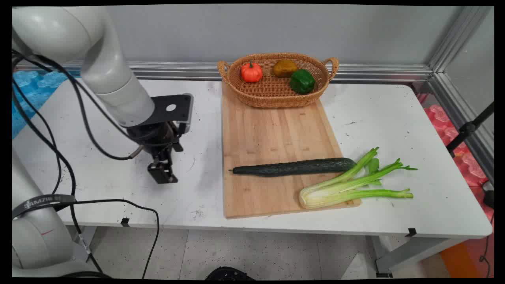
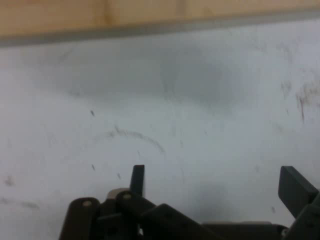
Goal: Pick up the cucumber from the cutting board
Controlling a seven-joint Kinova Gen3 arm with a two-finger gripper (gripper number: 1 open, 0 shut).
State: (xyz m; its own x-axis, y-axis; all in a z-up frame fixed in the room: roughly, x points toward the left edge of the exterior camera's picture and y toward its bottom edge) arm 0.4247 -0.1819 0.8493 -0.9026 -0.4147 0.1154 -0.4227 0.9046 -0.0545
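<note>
The gripper [image 1: 162,173] is hanging released and empty, low over the bare table [image 1: 118,185] near the cutting board's [image 1: 272,130] left edge; sinking further, its fingertips risk scraping the table.

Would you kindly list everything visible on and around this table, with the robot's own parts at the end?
Table: one, white, fills the middle of the main view.
Cutting board: one, light wood, table's centre.
Wicker basket: one, tan, two handles, on the board's far end.
Toy pumpkin: one, orange, basket's left.
Brownish-yellow pepper: one, basket's back.
Green pepper: one, basket's right.
Cucumber: one, dark green, lying across the board's near part.
Celery: one bunch, light green, overhanging the board's near right corner.
Gripper: one, black, open, low over bare table left of the board.
</note>
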